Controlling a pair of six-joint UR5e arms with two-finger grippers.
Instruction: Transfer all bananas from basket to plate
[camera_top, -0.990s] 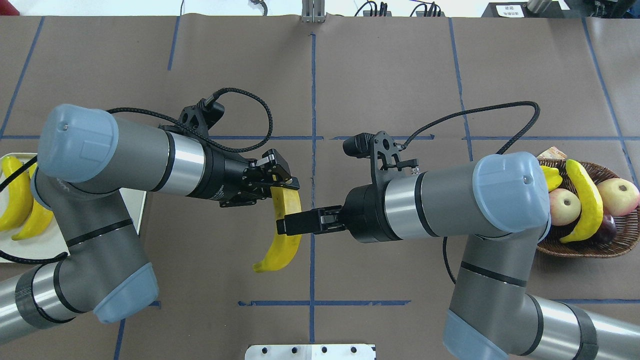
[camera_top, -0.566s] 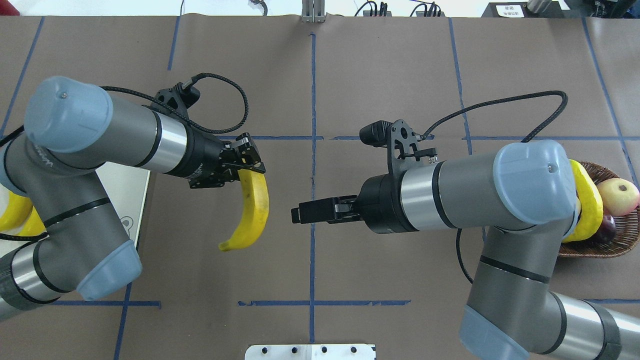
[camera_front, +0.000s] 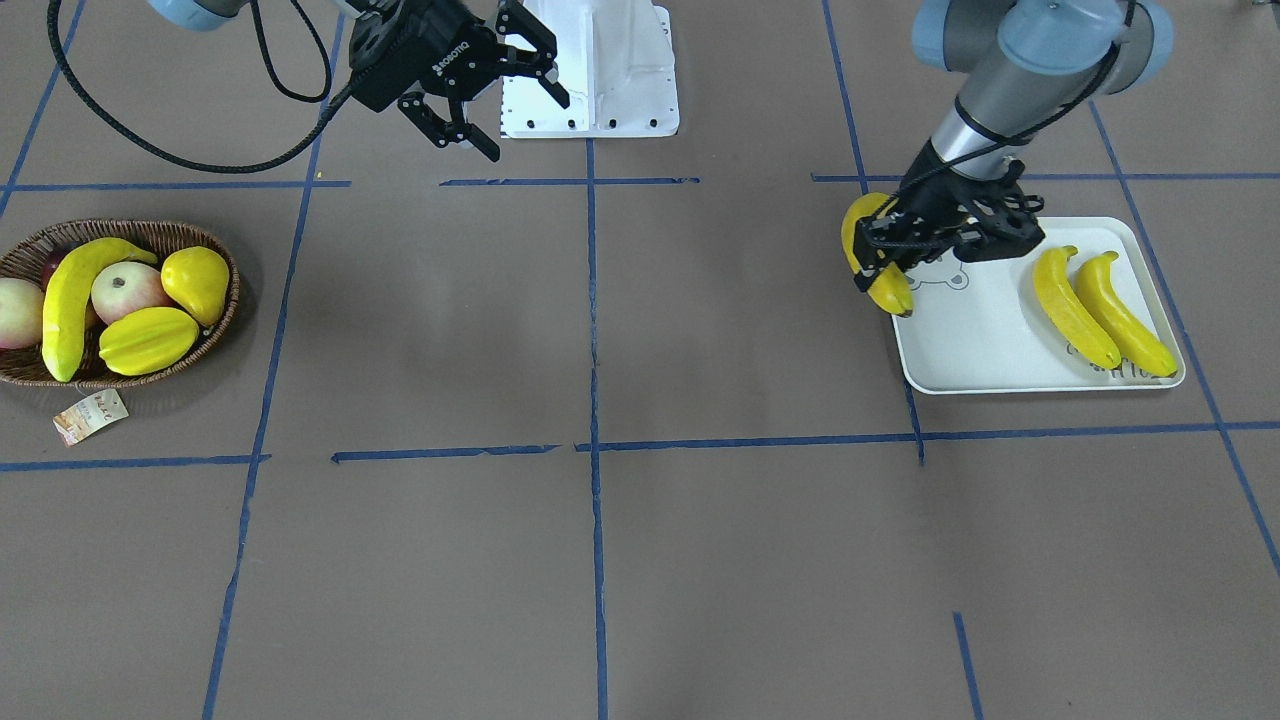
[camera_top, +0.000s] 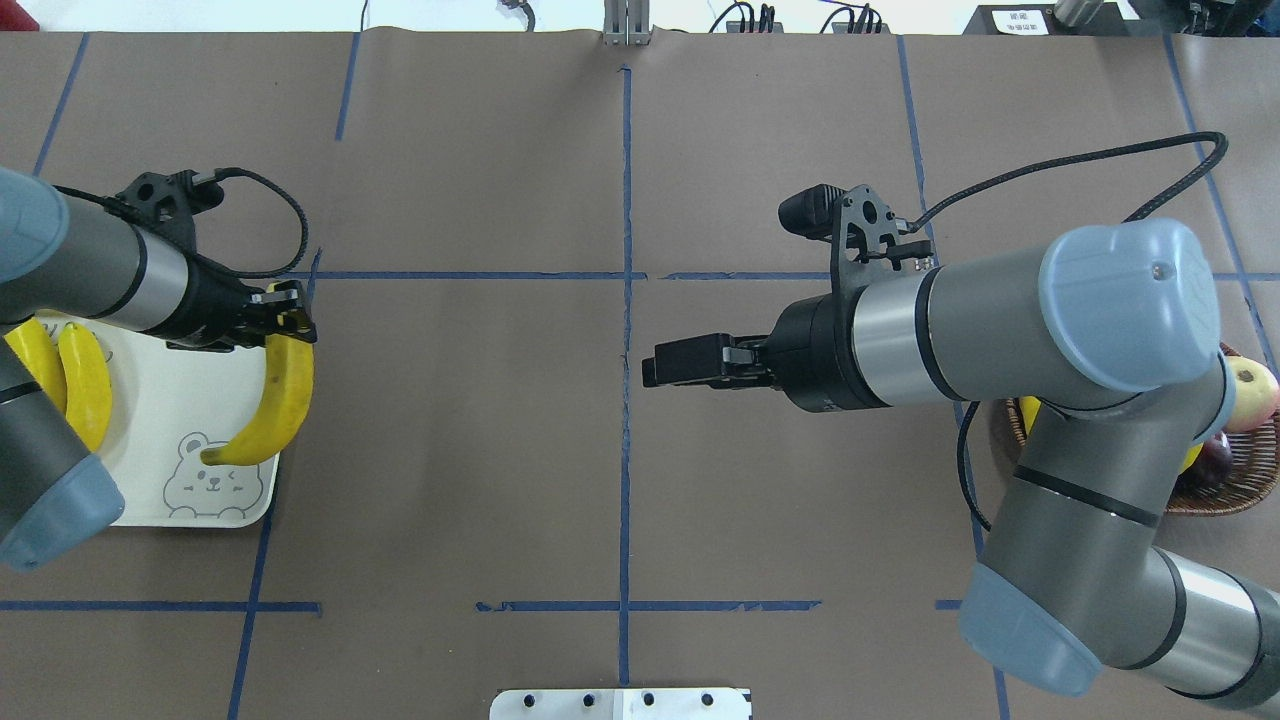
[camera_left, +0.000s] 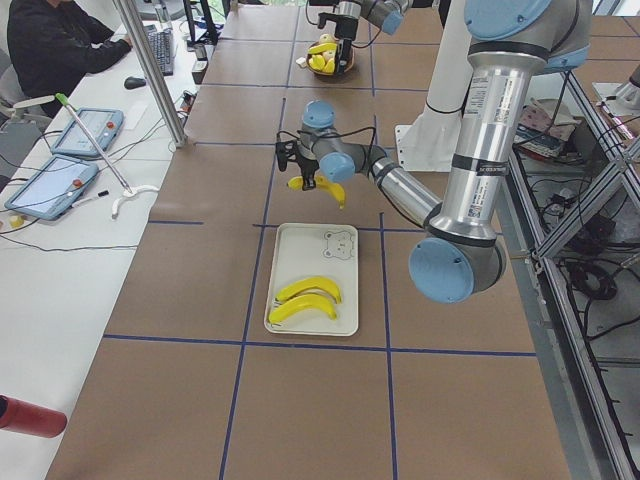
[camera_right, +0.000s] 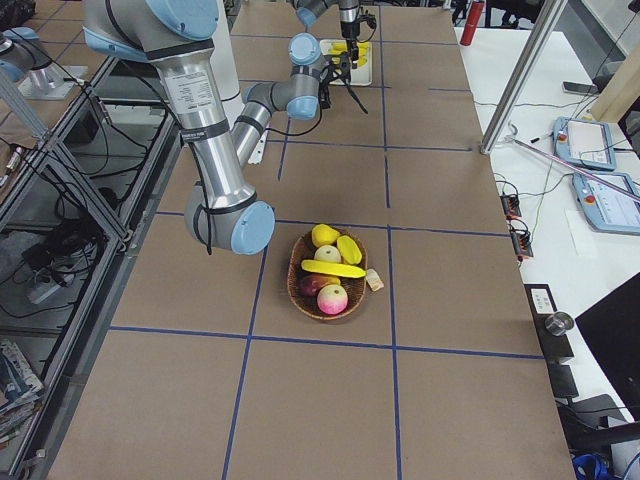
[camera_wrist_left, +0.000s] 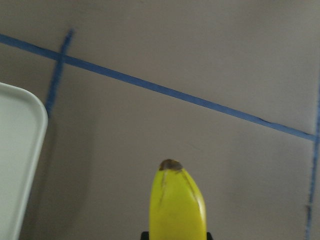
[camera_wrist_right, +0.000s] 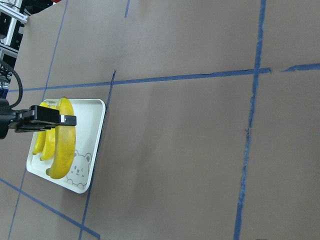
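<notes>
4 bananas show in all; 1 banana is clamped by its upper end between the closed fingers of the left gripper, and it hangs curved with its dark lower tip toward the bear-face drawing; from overhead it lies over the edge of the plate that faces the table's middle, and in the front-facing view its tip sits right at the plate's rim beside the bear; the view from the table's left end shows it lifted clear of the tray, not resting on it; the left wrist camera sees only the yellow end of this banana, brown paper with blue tape lines, and 1 rounded corner of the plate at the left.

2 bananas lie side by side on the plate, touching or nearly so, at the end away from the bear.

1 banana remains in the basket at the table's other end, lying across a pear, a starfruit and 2 apples; a paper tag lies on the table just beside the basket.

The right gripper hangs empty over the middle of the table, near the robot's base, its fingers spread apart and well away from both basket and plate; its wrist camera looks across the table at the plate and the held banana.
</notes>
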